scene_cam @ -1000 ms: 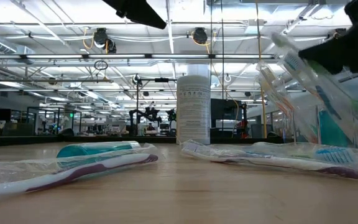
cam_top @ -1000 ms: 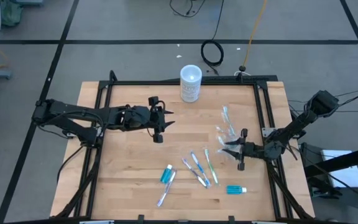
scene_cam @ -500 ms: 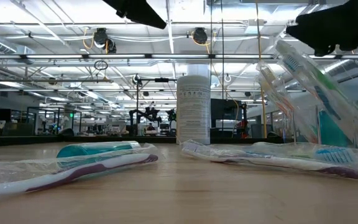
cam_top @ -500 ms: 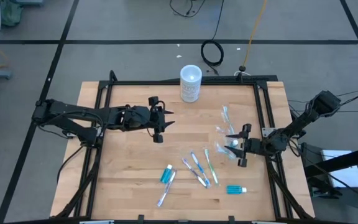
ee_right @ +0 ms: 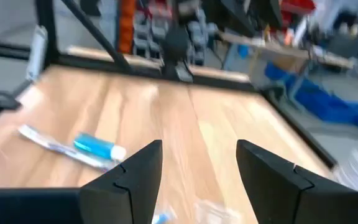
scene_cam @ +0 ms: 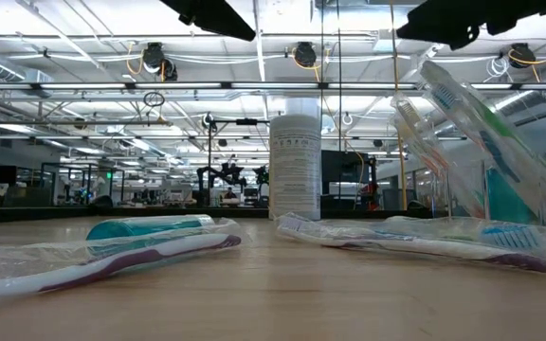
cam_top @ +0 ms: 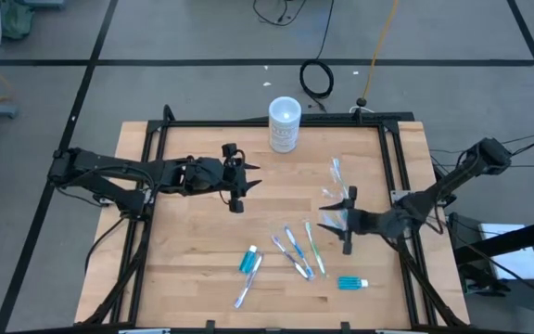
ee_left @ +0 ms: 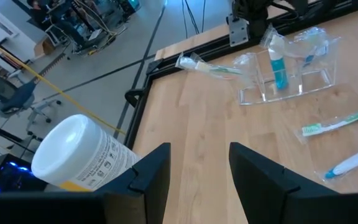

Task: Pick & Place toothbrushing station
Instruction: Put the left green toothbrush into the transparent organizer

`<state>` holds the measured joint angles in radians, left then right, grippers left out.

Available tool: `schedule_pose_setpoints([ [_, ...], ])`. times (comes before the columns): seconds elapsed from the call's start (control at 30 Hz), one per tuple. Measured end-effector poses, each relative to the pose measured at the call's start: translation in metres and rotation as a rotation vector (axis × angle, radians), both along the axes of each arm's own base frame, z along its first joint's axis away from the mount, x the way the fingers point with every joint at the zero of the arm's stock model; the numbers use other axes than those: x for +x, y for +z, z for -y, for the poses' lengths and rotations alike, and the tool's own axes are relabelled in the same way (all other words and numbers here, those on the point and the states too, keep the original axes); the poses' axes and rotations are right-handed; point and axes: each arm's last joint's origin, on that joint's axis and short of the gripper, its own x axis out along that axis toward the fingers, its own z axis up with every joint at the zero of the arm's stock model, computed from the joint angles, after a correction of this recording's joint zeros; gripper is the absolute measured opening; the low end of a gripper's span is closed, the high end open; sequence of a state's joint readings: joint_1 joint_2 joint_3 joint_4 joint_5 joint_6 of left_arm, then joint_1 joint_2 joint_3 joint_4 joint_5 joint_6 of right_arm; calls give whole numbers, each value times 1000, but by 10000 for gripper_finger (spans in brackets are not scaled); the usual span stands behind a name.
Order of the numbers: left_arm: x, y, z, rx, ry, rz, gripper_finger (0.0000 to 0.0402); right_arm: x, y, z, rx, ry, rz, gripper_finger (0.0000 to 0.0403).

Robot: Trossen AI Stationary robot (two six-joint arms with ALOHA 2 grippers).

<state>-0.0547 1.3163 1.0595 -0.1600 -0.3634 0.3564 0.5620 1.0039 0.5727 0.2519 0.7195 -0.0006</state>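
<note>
Toothbrushes (cam_top: pixel 297 250) lie scattered toward table's (cam_top: pixel 184 269) front edge, clear cup (cam_top: pixel 339 210) near right edge. Right gripper (cam_top: pixel 348 223) hovers beside cup, jaws wide, empty. Left gripper (cam_top: pixel 237 183) idle mid-table, jaws apart, empty. Looks like retreat phase; next: stay hovering near cup.

Two dark, slim jointed arms on black frame mounts.
The left arm (cam_top: pixel 128 174) and right arm (cam_top: pixel 452 181) are matte black, with cables trailing off the right one. Each gripper, left (ee_left: pixel 194 177) and right (ee_right: pixel 197 174), has two blocky, angular black fingers.
</note>
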Motion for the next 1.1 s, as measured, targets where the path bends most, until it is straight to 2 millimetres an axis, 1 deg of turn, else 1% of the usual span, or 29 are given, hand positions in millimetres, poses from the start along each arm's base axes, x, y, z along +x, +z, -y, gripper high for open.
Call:
schedule_pose_setpoints([
  [0.07, 0, 0, 1, -6, -11, 0, 170, 1, 2, 2, 33, -33, -23, 201],
  [0.17, 0, 0, 2, -24, -55, -2, 170, 2, -1, 5, 78, -59, -32, 197],
  [0.27, 1, -1, 5, -54, -125, -4, 170, 3, -7, 7, 112, -24, -69, 180],
  [0.37, 1, -1, 6, -70, -173, -7, 170, 2, -13, 7, 145, 2, -90, 155],
  [0.57, 1, -1, 6, -70, -179, -7, 170, 0, -20, 9, 142, -14, -112, 106],
  [0.67, 1, -1, 6, -70, -179, -7, 170, -1, -21, 9, 159, -23, -124, 73],
  [0.8, 1, -1, 6, -70, -179, -7, 170, -2, -23, 8, 149, -18, -141, 18],
  [0.83, 1, -1, 6, -70, -179, -7, 170, -3, -23, 8, 148, -15, -141, 11],
  [1.0, 1, -1, 6, -70, -179, -7, 170, -11, -16, 3, 155, 31, -117, 15],
  [1.1, 1, -1, 6, -70, -179, -7, 170, -19, -11, 2, 157, 56, -107, 8],
])
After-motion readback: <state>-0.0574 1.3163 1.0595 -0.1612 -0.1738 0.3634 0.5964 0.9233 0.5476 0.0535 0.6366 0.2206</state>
